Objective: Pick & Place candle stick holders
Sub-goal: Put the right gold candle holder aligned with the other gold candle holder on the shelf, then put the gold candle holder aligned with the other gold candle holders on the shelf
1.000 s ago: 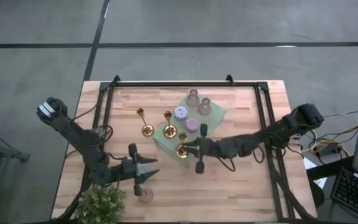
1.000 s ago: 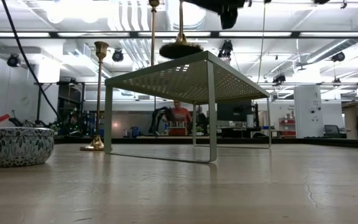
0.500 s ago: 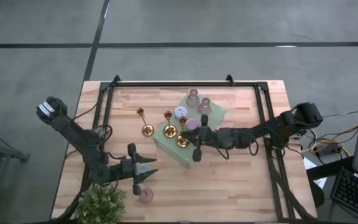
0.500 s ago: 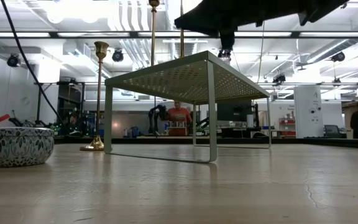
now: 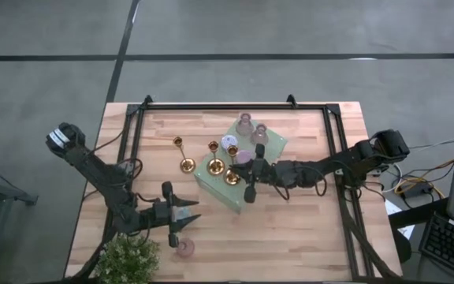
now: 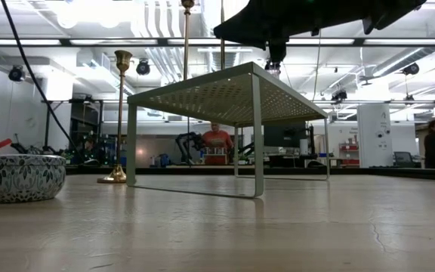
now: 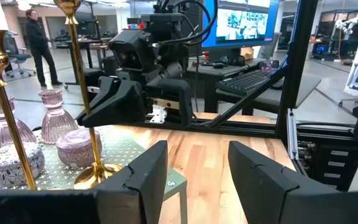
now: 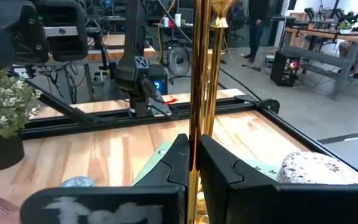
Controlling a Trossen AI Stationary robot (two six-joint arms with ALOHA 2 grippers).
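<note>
My right gripper (image 5: pixel 238 176) is shut on a slim gold candlestick (image 5: pixel 232 162) over the pale-green dotted stand (image 5: pixel 211 183). A second gold candlestick (image 5: pixel 214 160) stands on the stand's top. A third (image 5: pixel 183 155) stands by its round base on the table left of the stand. Small round holders (image 5: pixel 228 143) (image 5: pixel 244 158) and two pink glass ones (image 5: pixel 245 124) sit farther back on the stand. A pink holder (image 5: pixel 185 248) rests on the table near the front edge. Just beyond it my left gripper (image 5: pixel 198 214) waits open and holds nothing. My right gripper pinches the candlestick's thin shaft (image 8: pixel 194 134) between its two fingers (image 8: pixel 180 163). The fingers come in level from the table's right side and lie across the shaft. The candlestick stands upright, and its shaft (image 6: pixel 221 41) reaches down to the stand's top; its base shows there.
A leafy plant (image 5: pixel 128 260) stands at the near left corner. A black frame (image 5: pixel 136 126) runs along the table's edges. Bare wood lies between the stand and the front edge. People stand in the room beyond.
My right gripper has carried the gold candlestick from the stand's near edge toward the far edge and lowered it. The base hung just above the stand's top a second ago; now the shaft reaches down to it. The candlestick has stayed upright.
</note>
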